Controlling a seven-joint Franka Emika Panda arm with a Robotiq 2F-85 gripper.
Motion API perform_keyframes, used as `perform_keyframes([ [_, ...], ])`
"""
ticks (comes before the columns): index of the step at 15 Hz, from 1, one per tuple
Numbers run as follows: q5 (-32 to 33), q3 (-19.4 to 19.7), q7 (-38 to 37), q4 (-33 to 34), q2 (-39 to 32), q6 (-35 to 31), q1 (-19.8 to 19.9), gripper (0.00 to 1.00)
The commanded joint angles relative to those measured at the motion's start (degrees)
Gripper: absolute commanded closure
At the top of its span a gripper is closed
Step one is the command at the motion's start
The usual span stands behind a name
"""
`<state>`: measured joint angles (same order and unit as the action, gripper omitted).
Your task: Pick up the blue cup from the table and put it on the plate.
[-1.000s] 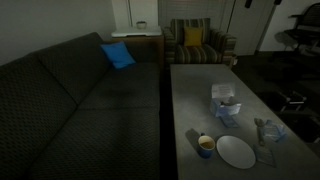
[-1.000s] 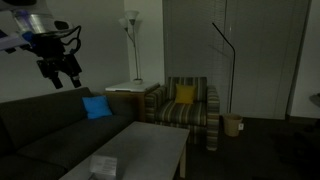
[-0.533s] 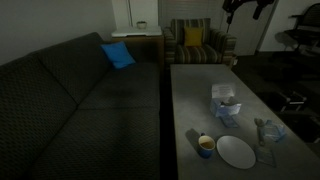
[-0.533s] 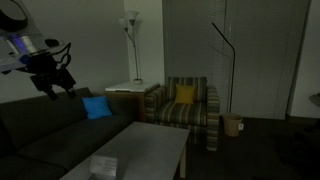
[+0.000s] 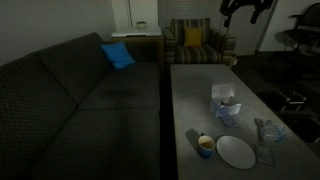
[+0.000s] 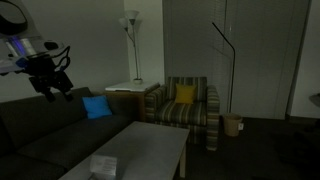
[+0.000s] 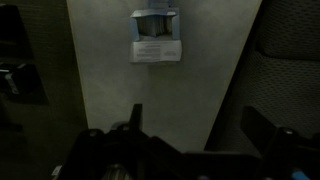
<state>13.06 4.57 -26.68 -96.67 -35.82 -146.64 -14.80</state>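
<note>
The blue cup point(image 5: 205, 146) stands on the grey table point(image 5: 195, 95) near its front edge, just beside the white plate point(image 5: 236, 152) but not on it. Farther back on the table lies a pale box with paper point(image 5: 226, 104). The gripper point(image 5: 245, 8) hangs high in the air, well apart from the cup. In the wrist view its fingers point(image 7: 135, 118) are spread wide, grasping nothing. A dark sofa point(image 5: 80, 100) with a blue cushion point(image 5: 117, 54) runs alongside the table.

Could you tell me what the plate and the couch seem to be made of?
The plate: smooth, plain white, likely ceramic or plastic; dim light leaves it open. The couch: dark woven fabric, judging by its fine dotted texture.
</note>
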Motion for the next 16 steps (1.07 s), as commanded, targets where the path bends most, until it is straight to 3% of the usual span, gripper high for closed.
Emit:
perform_keyframes([
  [1, -3.98, -2.69, 3.52, 3.68, -5.47, -1.24, 0.8, 0.0],
  [6, -6.42, -4.56, 7.81, 12.37, -15.64, 3.43, 0.06, 0.0],
  [11, -8.24, -7.44, 14.32, 24.85, -26.94, 12.49, 0.37, 0.0],
  [12, -7.63, -5.55, 11.08, 18.25, -22.69, 8.04, -0.79, 0.0],
  [16, -7.82, -6.24, 12.62, 23.48, -26.85, 10.26, -0.78, 0.0],
])
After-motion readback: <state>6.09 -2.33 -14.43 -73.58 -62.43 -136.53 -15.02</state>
